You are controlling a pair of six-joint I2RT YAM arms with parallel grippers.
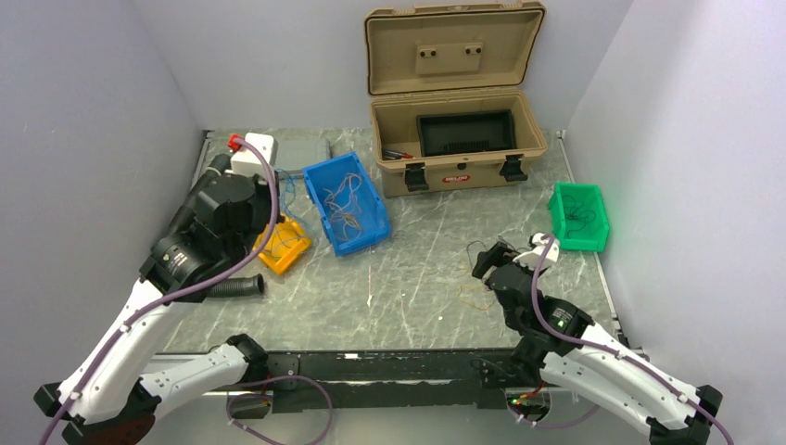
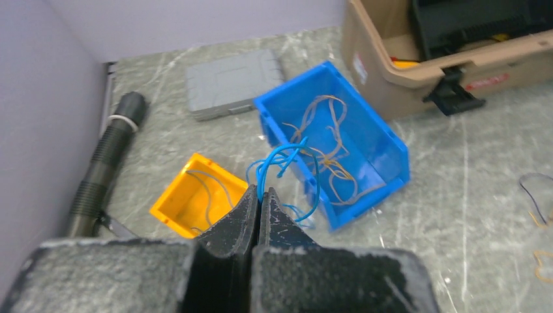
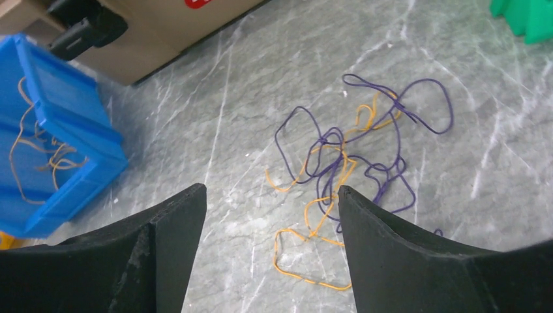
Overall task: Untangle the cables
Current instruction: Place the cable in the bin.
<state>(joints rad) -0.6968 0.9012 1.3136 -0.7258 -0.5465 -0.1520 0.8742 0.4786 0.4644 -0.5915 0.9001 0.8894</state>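
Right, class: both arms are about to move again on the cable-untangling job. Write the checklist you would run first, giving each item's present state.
1. Grip: the left end effector is shut on the thin blue wires: ok.
2. Clearance: blue wires free of the blue plastic bin: cannot tell, since their loops overlap its near wall in the left wrist view.
3. Readiness: the right end effector is open: ok.
4. Target: the tangle of thin purple and orange wires lies on the grey marbled table, just ahead of the open jaws: ok.
5. Separation: purple and orange strands apart: not ok, they are intertwined.
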